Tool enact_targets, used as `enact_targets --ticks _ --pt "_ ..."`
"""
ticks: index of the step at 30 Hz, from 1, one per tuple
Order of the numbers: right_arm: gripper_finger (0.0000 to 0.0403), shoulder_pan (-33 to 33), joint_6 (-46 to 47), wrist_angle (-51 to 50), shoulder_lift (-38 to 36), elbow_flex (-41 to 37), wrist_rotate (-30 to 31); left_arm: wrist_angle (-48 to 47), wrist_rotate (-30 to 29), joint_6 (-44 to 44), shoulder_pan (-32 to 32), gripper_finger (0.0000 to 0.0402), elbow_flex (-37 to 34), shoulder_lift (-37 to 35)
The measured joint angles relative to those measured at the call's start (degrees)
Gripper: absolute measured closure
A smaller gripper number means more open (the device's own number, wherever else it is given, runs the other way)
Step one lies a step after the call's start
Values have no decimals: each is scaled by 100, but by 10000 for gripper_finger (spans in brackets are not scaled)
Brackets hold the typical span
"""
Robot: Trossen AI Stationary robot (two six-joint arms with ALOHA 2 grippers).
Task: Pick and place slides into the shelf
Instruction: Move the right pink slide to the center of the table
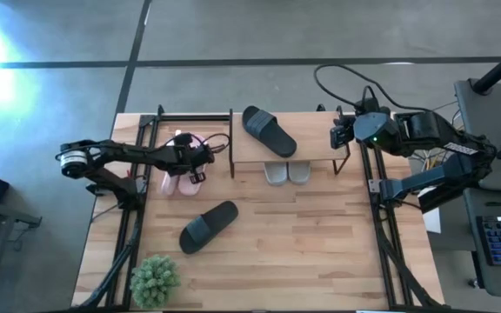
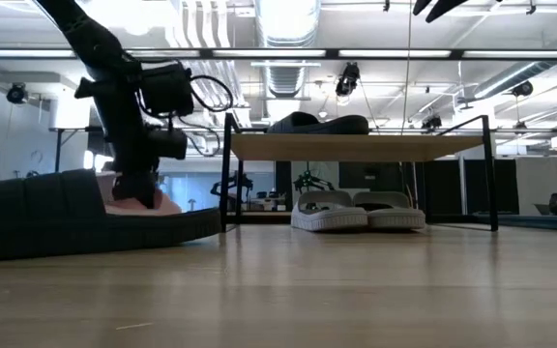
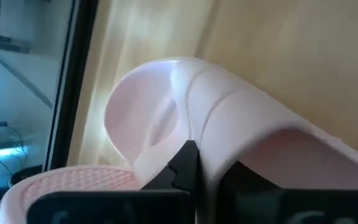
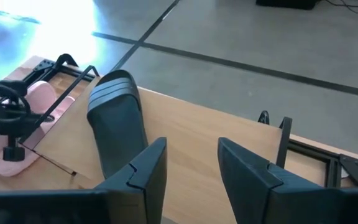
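Observation:
Two pink slides [image 1: 179,174] lie side by side on the table, left of the shelf [image 1: 316,149]. My left gripper [image 1: 200,163] is down at them, shut on the strap of one [image 3: 253,118]; the other pink slide [image 3: 73,180] lies beside it. One black slide [image 1: 268,130] rests sole-down on the shelf's top plank. A light grey pair [image 1: 287,172] stands under it on the table. A second black slide [image 1: 209,226] lies on the table nearer the front. My right gripper [image 4: 191,168] hangs open, high over the shelf's right end. My left gripper pinches the pink slide's strap at its edge [image 3: 194,134] between its two fingers [image 3: 182,163]. The fingers slant down at it from the table's left side. The slide's sole rests on the table [image 2: 138,205].
A small green plant [image 1: 155,280] stands at the front left corner. Black frame rails [image 1: 137,174] run along the table's left and right sides. Bare wood lies between the shelf and the front edge, right of the loose black slide.

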Motion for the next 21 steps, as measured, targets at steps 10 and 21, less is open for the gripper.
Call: enact_targets --ticks 10,21 --pt "269 2 -15 -11 -2 -2 194 -2265 1303 -415 -51 401 1214 -814" --pt "275 2 -225 -42 -2 -2 182 -2940 3147 -678 -1631 401 2518 -1043"
